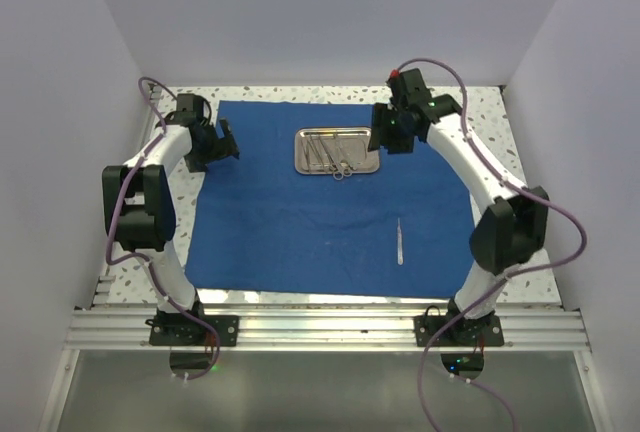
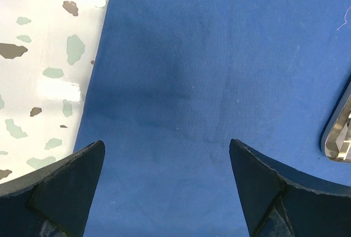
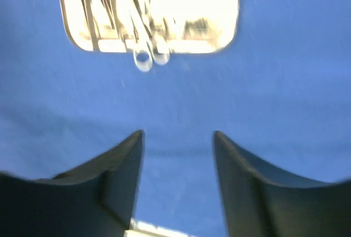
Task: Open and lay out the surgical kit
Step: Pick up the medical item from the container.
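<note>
The royal-blue cloth wrap point(image 1: 300, 222) lies spread flat as a large sheet on the table. The small steel tray point(image 1: 336, 151) stands on its far middle, holding scissors and forceps point(image 1: 334, 155) whose ring handles stick over the near rim. One slim silver scalpel point(image 1: 399, 242) lies alone on the cloth at the near right. My left gripper point(image 1: 224, 142) is open and empty above the cloth's far left edge point(image 2: 181, 83). My right gripper point(image 1: 388, 132) is open and empty just right of the tray point(image 3: 148, 12); the ring handles point(image 3: 149, 59) show there.
The speckled tabletop point(image 1: 490, 112) shows around the cloth and in the left wrist view point(image 2: 44, 72). White walls close in on the left, back and right. A metal rail point(image 1: 320, 330) carries the arm bases at the near edge.
</note>
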Tool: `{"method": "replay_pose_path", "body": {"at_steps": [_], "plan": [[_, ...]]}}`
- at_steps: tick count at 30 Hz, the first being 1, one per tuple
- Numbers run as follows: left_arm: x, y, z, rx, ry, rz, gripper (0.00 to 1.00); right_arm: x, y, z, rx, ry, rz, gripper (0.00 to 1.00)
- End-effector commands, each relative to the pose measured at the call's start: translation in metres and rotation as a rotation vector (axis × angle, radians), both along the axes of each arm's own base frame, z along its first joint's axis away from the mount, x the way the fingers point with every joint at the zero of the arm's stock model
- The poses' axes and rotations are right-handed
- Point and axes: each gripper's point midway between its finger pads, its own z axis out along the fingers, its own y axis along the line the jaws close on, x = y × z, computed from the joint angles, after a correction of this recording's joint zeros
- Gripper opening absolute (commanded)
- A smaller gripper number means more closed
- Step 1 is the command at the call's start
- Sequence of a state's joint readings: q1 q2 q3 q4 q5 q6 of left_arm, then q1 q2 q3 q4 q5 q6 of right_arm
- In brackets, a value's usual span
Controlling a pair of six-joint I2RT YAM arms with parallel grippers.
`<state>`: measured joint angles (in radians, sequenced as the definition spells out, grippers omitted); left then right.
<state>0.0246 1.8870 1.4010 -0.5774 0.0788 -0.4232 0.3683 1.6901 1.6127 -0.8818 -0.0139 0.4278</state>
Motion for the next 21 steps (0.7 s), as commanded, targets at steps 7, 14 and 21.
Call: {"method": "replay_pose_path", "body": {"at_steps": [7, 14, 21], "plan": [[0.011, -0.003, 0.023, 0.001, -0.073, -0.027, 1.0, 0.102, 0.037, -0.074, -0.059, 0.08, 0.032, 0.47], [0.007, -0.004, 0.015, -0.007, -0.053, -0.031, 1.0, 0.162, 0.04, -0.095, -0.109, 0.002, -0.065, 0.43], [0.007, -0.004, 0.005, -0.008, -0.035, -0.033, 1.0, 0.176, 0.033, -0.128, -0.158, 0.002, -0.138, 0.38]]}}
